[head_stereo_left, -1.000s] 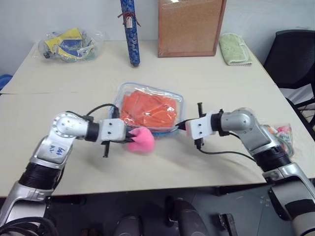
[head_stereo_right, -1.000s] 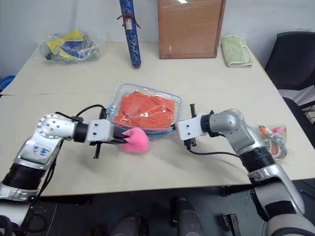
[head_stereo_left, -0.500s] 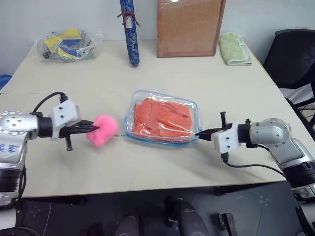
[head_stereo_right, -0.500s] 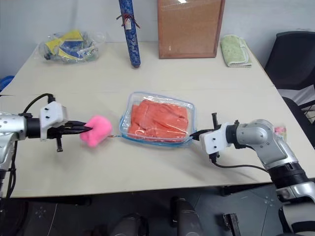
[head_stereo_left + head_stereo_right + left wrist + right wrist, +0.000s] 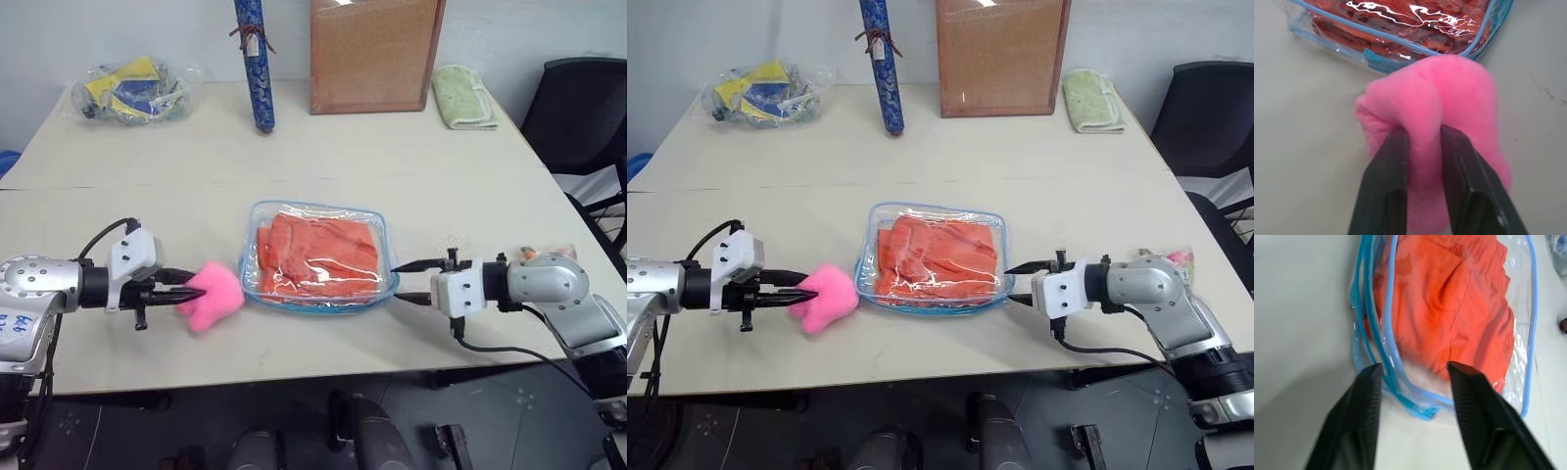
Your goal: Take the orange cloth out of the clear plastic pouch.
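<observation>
The clear plastic pouch [image 5: 319, 257] lies flat near the front middle of the tabletop [image 5: 392, 157], and the orange cloth [image 5: 317, 252] is inside it, wrinkled and pressed under the shiny plastic. On the left, the left hand [image 5: 189, 290] has its two black fingers [image 5: 1386, 191] pinched into the pink pom-pom [image 5: 213, 295], which sits just beside the pouch's left edge (the fluff bulges up between and around those fingers in the left wrist view). On the right, the right hand [image 5: 406, 281] is spread apart, grasping nothing, its tips just at the pouch's right edge; in the right wrist view the fingers [image 5: 1359, 421] straddle the blue-trimmed corner without closing on it. Along the far edge stand a cork board [image 5: 374, 54] and a blue patterned roll [image 5: 254, 61], with a pale green towel [image 5: 464, 96] to the right and a clear bag of yellow and blue items [image 5: 132, 90] to the left
</observation>
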Action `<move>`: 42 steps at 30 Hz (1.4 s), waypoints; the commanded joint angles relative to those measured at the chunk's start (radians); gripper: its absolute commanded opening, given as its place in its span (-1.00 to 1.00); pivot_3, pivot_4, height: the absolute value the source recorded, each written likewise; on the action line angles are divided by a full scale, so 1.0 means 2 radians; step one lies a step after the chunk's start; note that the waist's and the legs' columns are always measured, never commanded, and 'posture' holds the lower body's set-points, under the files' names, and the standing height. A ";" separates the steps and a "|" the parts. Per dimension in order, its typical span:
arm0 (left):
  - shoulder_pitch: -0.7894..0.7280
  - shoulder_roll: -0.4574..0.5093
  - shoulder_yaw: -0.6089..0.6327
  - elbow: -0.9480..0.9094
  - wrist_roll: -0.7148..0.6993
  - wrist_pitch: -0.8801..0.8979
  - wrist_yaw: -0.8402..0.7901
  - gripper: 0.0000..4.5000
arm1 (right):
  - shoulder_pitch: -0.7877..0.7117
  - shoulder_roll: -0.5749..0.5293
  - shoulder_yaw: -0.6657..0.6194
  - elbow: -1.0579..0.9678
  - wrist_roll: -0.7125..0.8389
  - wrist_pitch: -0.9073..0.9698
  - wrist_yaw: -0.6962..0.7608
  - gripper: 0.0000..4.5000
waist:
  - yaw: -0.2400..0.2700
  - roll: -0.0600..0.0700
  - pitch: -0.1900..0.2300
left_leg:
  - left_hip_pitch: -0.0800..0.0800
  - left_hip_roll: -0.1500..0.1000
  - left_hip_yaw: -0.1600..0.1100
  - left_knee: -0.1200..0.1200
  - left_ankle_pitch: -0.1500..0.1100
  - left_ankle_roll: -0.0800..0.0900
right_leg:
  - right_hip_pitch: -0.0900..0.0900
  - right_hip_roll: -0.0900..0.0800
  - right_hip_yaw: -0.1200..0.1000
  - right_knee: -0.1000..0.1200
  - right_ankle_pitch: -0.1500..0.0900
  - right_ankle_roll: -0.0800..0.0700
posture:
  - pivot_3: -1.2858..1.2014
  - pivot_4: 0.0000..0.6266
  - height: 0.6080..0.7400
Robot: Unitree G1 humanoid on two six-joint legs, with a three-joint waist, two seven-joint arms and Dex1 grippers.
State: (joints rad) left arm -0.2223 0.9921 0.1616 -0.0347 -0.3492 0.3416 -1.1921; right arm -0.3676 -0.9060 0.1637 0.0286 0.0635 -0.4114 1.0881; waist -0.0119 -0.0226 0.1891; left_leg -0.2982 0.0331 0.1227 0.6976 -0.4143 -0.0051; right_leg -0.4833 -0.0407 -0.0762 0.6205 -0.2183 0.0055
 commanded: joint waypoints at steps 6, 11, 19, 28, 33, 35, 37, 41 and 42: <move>-0.013 0.029 0.065 0.044 -0.035 0.046 -0.005 0.39 | 0.081 -0.020 -0.109 -0.197 0.176 0.257 -0.041 0.99 | 0.003 0.000 0.000 | 0.000 0.000 0.000 0.000 0.000 0.000 | 0.000 0.000 0.000 0.000 0.000 0.000 | 0.03 -0.52 1.00; -0.158 0.032 0.061 0.047 -0.101 0.126 -0.008 0.39 | 0.090 -0.012 -0.147 -0.290 0.298 0.414 -0.095 0.99 | 0.010 -0.001 0.000 | 0.000 0.000 -0.002 0.000 0.000 0.000 | 0.001 0.000 -0.001 0.000 0.000 0.000 | 0.03 -0.52 1.00; -0.213 -0.011 -0.085 -0.113 -0.037 0.054 -0.020 0.39 | 0.092 -0.003 -0.136 -0.332 0.312 0.469 -0.117 0.99 | 0.012 -0.001 -0.001 | -0.001 -0.002 0.000 0.000 -0.001 0.001 | 0.002 0.000 0.001 0.000 0.001 0.003 | 0.03 -0.52 1.00; -0.118 0.010 -0.159 -0.093 0.139 -0.219 -0.027 0.39 | 0.114 -0.002 -0.144 -0.358 0.318 0.489 -0.119 0.99 | 0.006 -0.002 0.000 | 0.000 0.000 0.000 0.000 -0.001 -0.003 | 0.002 0.005 0.003 0.000 -0.002 -0.001 | 0.03 -0.52 1.00; -0.098 -0.003 -0.156 -0.069 0.191 -0.275 0.017 0.39 | 0.126 -0.001 -0.146 -0.368 0.324 0.492 -0.120 0.99 | 0.006 -0.002 0.000 | 0.000 0.000 0.000 0.000 -0.001 -0.003 | 0.002 0.005 0.003 0.000 -0.002 -0.001 | 0.03 -0.52 1.00; -0.094 -0.013 -0.154 -0.067 0.197 -0.278 0.035 0.39 | 0.127 -0.002 -0.146 -0.370 0.326 0.492 -0.119 0.99 | 0.006 -0.002 0.000 | 0.000 0.000 0.000 0.000 -0.001 -0.002 | 0.002 0.005 0.003 0.000 -0.002 -0.001 | 0.03 -0.52 1.00; -0.094 -0.020 -0.153 -0.064 0.206 -0.280 0.050 0.39 | 0.125 -0.002 -0.146 -0.367 0.326 0.492 -0.119 0.99 | 0.006 -0.002 0.000 | 0.000 0.001 0.000 0.000 -0.001 -0.002 | 0.002 0.005 0.003 0.000 -0.001 -0.001 | 0.03 -0.52 1.00; -0.095 -0.024 -0.153 -0.058 0.214 -0.283 0.062 0.39 | 0.122 0.000 -0.144 -0.362 0.324 0.490 -0.118 0.99 | 0.006 -0.002 0.000 | 0.000 0.000 0.000 0.000 -0.001 -0.002 | 0.002 0.005 0.003 0.000 -0.001 -0.001 | 0.03 -0.52 1.00; -0.095 -0.025 -0.153 -0.056 0.214 -0.283 0.063 0.39 | 0.121 0.000 -0.143 -0.360 0.322 0.489 -0.117 0.99 | 0.006 -0.002 0.000 | 0.000 0.000 0.000 0.000 -0.001 -0.002 | 0.002 0.005 0.003 0.000 -0.001 -0.001 | 0.03 -0.52 1.00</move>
State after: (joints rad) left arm -0.4128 0.9443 -0.1721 -0.1424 0.0798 -0.2141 -1.0828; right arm -0.1137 -0.9147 -0.0940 -0.6688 0.6947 0.5750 0.8499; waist 0.0002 -0.0256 0.1882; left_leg -0.2984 0.0342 0.1227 0.6976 -0.4172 -0.0087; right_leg -0.4799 -0.0305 -0.0706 0.6204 -0.2212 0.0037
